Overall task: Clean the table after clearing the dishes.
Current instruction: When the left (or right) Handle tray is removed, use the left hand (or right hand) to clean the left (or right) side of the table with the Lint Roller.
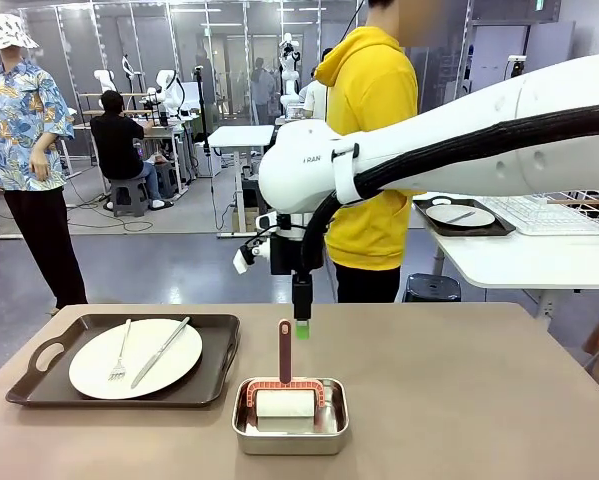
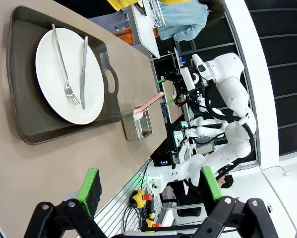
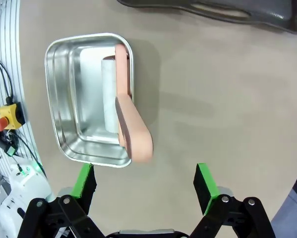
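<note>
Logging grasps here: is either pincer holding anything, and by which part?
Nothing is held. The right pincer hangs open over the roller's pink handle; the left pincer is open too.

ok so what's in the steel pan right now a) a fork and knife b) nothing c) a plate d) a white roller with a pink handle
d: the pan holds a white roller whose pink handle sticks up; the fork and knife lie on the plate on the tray

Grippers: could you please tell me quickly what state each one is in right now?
Left gripper: open, holding nothing.
Right gripper: open, empty, over the pink-handled white roller in the small rectangular steel pan.
</note>
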Robot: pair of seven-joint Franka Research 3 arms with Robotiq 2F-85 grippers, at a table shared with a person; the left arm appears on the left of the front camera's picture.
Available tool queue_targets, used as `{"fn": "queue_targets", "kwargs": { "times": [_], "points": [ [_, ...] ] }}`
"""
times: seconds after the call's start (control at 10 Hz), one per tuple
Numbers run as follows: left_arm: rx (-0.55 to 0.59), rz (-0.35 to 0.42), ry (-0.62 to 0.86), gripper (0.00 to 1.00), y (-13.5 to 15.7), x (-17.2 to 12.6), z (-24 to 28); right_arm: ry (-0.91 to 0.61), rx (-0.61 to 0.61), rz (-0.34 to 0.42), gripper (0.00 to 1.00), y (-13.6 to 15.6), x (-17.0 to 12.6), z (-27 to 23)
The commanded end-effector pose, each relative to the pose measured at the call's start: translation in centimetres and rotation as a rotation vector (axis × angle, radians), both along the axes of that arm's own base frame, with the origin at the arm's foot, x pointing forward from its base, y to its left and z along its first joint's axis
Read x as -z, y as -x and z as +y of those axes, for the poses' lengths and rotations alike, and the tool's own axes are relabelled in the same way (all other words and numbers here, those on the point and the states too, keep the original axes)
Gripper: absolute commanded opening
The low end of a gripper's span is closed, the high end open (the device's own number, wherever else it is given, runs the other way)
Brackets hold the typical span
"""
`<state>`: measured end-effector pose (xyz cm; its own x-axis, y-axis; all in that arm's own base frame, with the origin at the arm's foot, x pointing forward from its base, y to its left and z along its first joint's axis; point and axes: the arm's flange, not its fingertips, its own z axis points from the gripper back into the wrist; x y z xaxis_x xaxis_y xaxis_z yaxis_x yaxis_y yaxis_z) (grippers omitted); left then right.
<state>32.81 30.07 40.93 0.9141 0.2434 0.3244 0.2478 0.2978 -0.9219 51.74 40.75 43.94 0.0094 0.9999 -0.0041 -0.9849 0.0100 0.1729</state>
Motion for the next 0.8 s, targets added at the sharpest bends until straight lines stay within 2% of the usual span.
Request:
{"fn": "queue_targets", "kwargs": {
  "times": [0.0, 0.3, 0.7],
  "points": [
    [0.0, -0.008, 0.001, 1.0, 0.2, -0.1, 0.1, 0.018, -0.039, 0.012, 1.0, 0.4, 0.5, 1.3],
    [0.0, -0.008, 0.001, 1.0, 0.2, -0.1, 0.1, 0.018, -0.041, 0.018, 1.0, 0.9, 2.6, 1.9],
    [0.0, -0.008, 0.001, 1.0, 0.2, -0.1, 0.1, 0.009, -0.047, 0.021, 1.0, 1.5, 3.6, 2.4]
  ]
}}
